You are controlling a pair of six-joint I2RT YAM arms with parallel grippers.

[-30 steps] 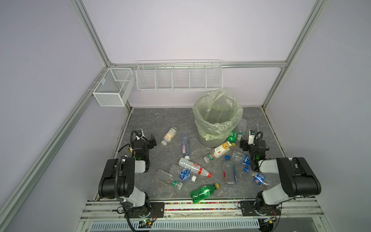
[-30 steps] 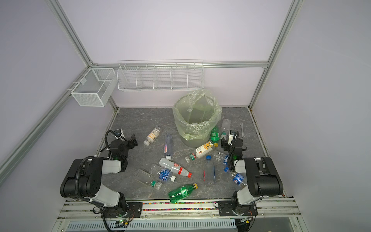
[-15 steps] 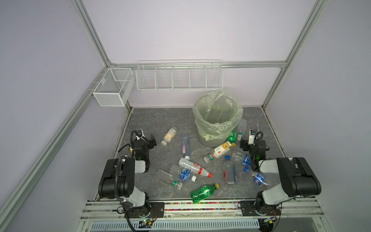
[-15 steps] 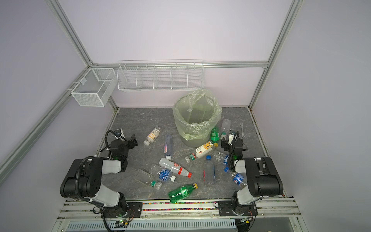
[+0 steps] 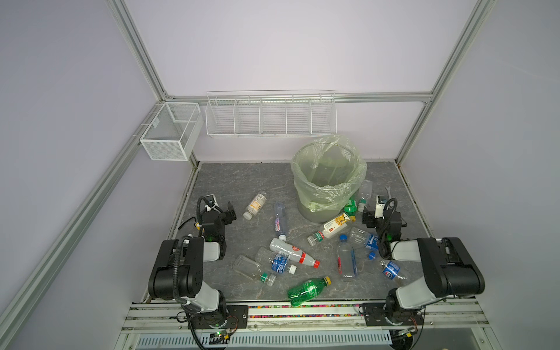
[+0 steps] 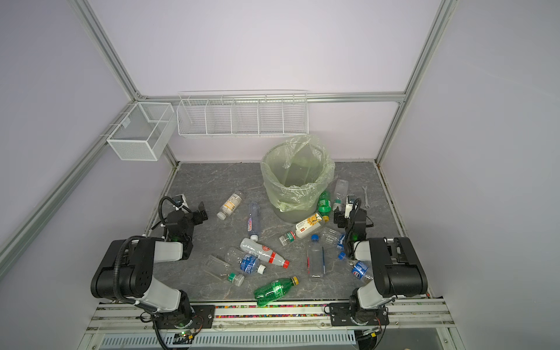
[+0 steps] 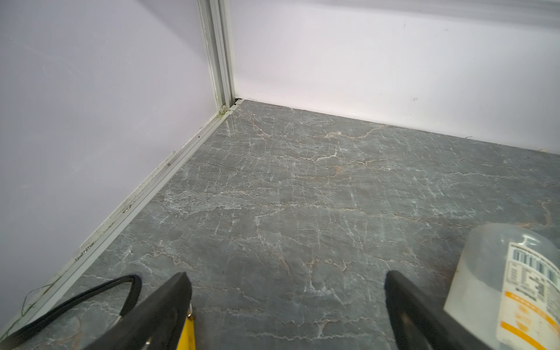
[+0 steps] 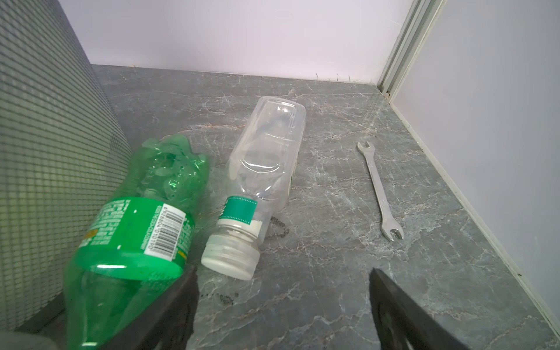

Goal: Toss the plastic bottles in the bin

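We see the green bottle (image 8: 136, 218) and clear bottle (image 8: 260, 169) lying flat just ahead of our right claw (image 8: 281, 272), necks toward it; it and the left claw (image 7: 286, 274) gape empty.

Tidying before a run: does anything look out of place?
Yes: a metal wrench lies flat on the table, right of the clear bottle beside the bin. It is a tool, not a bottle.

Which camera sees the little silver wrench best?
The right wrist view: the small silver metal wrench lies close and whole. Both top views show it only as a tiny sliver. The left wrist view misses it.
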